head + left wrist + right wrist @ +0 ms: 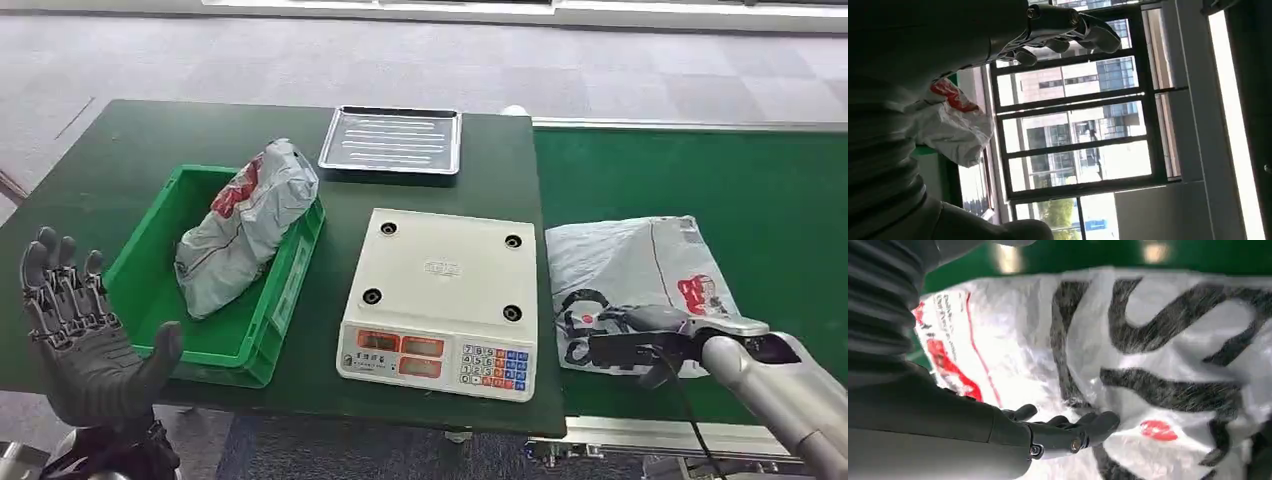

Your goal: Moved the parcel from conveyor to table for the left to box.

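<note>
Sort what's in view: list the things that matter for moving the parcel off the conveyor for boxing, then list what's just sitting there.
Part of the job:
- flat grey parcel on the conveyor belt
- right hand moving over that parcel
- left hand, held up with fingers apart
- green bin
- green table

Just lying about:
- weighing scale
- metal tray
- bagged parcel already in the bin

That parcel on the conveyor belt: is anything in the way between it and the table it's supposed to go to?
Nothing visible blocks it. The parcel lies flat on the conveyor, right beside the table, with the right hand over its near edge. The closest thing on the table is the scale, just across the edge.
</note>
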Action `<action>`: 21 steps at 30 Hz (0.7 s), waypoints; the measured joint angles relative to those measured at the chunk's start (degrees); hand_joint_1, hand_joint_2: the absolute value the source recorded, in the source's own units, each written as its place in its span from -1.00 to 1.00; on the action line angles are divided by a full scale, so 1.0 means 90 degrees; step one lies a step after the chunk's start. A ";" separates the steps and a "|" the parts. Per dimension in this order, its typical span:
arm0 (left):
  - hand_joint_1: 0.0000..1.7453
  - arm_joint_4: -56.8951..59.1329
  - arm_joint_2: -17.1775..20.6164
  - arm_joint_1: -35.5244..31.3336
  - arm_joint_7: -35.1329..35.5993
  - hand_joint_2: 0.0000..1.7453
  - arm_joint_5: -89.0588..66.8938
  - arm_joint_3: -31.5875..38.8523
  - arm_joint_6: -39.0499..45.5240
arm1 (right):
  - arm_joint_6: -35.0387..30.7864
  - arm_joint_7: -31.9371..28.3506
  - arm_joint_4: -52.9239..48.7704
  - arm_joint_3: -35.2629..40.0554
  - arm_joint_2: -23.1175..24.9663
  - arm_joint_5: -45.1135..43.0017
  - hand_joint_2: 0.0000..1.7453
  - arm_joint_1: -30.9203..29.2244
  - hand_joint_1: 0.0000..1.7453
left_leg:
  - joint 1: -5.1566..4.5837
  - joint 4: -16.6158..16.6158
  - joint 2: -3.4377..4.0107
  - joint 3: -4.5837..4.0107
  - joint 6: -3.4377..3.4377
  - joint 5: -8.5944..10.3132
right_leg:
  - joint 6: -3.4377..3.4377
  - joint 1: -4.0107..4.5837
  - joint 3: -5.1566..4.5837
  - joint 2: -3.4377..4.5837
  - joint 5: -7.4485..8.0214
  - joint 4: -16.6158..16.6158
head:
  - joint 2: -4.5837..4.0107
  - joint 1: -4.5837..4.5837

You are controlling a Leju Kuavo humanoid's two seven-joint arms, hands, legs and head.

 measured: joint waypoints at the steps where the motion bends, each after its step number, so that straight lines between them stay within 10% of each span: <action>1: -1.00 -0.0032 -0.0002 0.0018 -0.0005 1.00 -0.0010 0.0000 0.0032 | -0.0109 0.0134 0.0024 0.0000 0.0015 0.0112 1.00 -0.0019 -1.00 | 0.0000 0.0000 -0.0001 -0.0001 0.0000 0.0000 | 0.0000 0.0000 0.0000 0.0000 0.0000 0.0000 | 0.0000 0.0000; 6: -1.00 -0.0279 -0.0010 0.0226 -0.0017 1.00 -0.0087 0.0005 0.0226 | -0.0915 0.1637 0.0640 -0.0005 0.0141 0.1606 1.00 -0.0513 -1.00 | -0.0004 0.0001 0.0004 0.0002 0.0000 0.0000 | 0.0000 -0.0004 -0.0004 0.0007 0.0000 0.0000 | 0.0000 0.0000; 14: -1.00 -0.0223 -0.0022 0.0182 -0.0039 1.00 -0.0124 0.0005 0.0265 | -0.0633 0.0534 0.2402 -0.0005 0.0396 0.1743 1.00 -0.1078 -1.00 | -0.0004 0.0001 -0.0006 -0.0001 0.0001 0.0001 | 0.0000 -0.0004 0.0001 -0.0006 0.0000 0.0000 | 0.0000 0.0000; 21: -1.00 -0.0218 -0.0058 0.0164 -0.0063 1.00 -0.0124 0.0005 0.0282 | -0.0838 0.1166 0.3366 0.0029 0.0695 0.1942 1.00 -0.1593 -1.00 | -0.0002 0.0001 0.0000 0.0001 0.0001 0.0000 | 0.0000 -0.0002 0.0000 0.0002 0.0000 0.0000 | 0.0000 0.0000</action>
